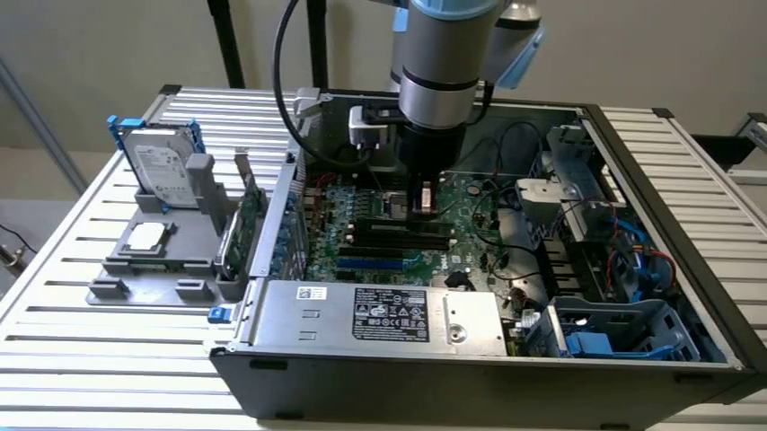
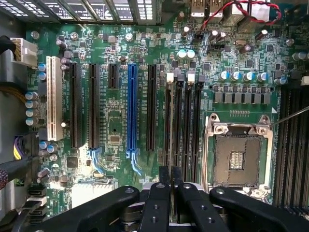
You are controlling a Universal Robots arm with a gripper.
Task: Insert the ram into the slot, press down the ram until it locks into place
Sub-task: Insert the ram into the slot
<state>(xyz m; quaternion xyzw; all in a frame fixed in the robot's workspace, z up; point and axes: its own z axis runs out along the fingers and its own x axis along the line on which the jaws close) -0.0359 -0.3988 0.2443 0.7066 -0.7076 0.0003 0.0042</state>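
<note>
Slatted metal tabletop carries an open computer case toward its near edge and the exterior view's right edge. A grey fixture holding a hard drive stands by the exterior view's left edge, with bare slats around it. Inside the case the arm drops through the open top. It is hemmed by the case walls, loose cables and a drive cage.

The pincer hangs low over the motherboard, just above the black sockets. Its fingertips are drawn nearly together, leaving a thin dark gap. The ram is not in that gap; whether it sits in a socket I cannot tell.

A label on the power supply bears small marks too fine to read.
</note>
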